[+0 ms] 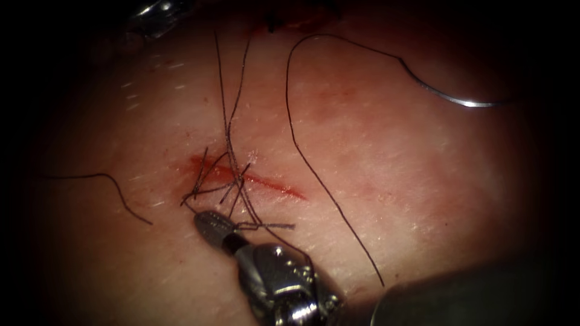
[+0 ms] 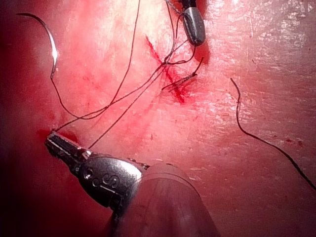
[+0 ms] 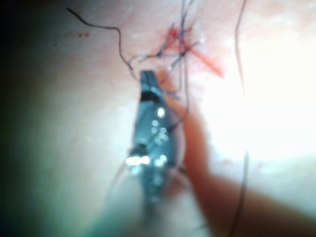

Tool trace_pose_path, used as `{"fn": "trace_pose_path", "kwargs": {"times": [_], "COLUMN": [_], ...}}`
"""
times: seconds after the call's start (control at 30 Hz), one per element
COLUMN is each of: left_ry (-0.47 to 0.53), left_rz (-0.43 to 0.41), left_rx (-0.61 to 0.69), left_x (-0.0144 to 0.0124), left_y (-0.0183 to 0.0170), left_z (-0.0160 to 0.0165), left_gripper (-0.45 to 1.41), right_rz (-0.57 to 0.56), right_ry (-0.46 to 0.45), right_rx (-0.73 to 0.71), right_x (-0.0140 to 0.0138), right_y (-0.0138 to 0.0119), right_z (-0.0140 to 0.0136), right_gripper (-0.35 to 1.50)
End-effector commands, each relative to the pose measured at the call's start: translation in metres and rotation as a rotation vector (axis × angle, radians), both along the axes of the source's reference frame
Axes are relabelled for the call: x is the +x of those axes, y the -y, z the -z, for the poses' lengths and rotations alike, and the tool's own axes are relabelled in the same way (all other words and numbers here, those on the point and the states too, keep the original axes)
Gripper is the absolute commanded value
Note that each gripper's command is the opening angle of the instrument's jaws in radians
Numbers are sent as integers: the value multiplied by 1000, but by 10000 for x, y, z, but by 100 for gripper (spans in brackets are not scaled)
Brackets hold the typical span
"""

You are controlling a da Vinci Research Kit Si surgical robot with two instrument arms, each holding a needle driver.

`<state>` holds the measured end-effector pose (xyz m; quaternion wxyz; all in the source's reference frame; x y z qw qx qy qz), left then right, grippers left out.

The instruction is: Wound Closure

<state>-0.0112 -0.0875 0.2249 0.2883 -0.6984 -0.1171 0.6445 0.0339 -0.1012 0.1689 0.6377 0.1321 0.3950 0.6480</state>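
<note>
We see several passes of thread point(image 1: 226, 108) crossing and knotted over the left half of the cut point(image 1: 272, 184), so we judge the closure partly done. The right half of the cut shows red and carries no stitch.

The needle point(image 1: 465, 102) lies free on the tissue point(image 1: 393, 181), well to the right of the cut, held by neither tool and trailing a long strand.

The right tool point(image 1: 208, 223) sits just below the cut. Its fingers are together, apparently on a short thread end, and a strand is wrapped around its neck. The left tool point(image 2: 57, 142) is well beyond the cut, fingers clamped on two strands leading from the knot.

A cut end of thread point(image 1: 115, 187) lies left of the cut.
</note>
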Motion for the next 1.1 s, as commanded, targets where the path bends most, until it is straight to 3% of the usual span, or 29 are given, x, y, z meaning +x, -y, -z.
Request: {"fn": "trace_pose_path", "kwargs": {"times": [0.03,0.7,1.1], "left_ry": [-1,-29,-26], "left_rz": [2,56,73], "left_rx": [-3,-57,-83], "left_x": [-12,-55,-84], "left_y": [6,-106,-162], "left_z": [0,21,28], "left_gripper": [-45,-45,-45], "right_rz": [21,273,431], "right_ry": [-1,15,53], "right_rx": [15,85,52], "right_x": [8,33,37], "right_y": [25,80,98], "right_z": [0,-5,1], "right_gripper": [-35,-35,-35]}}
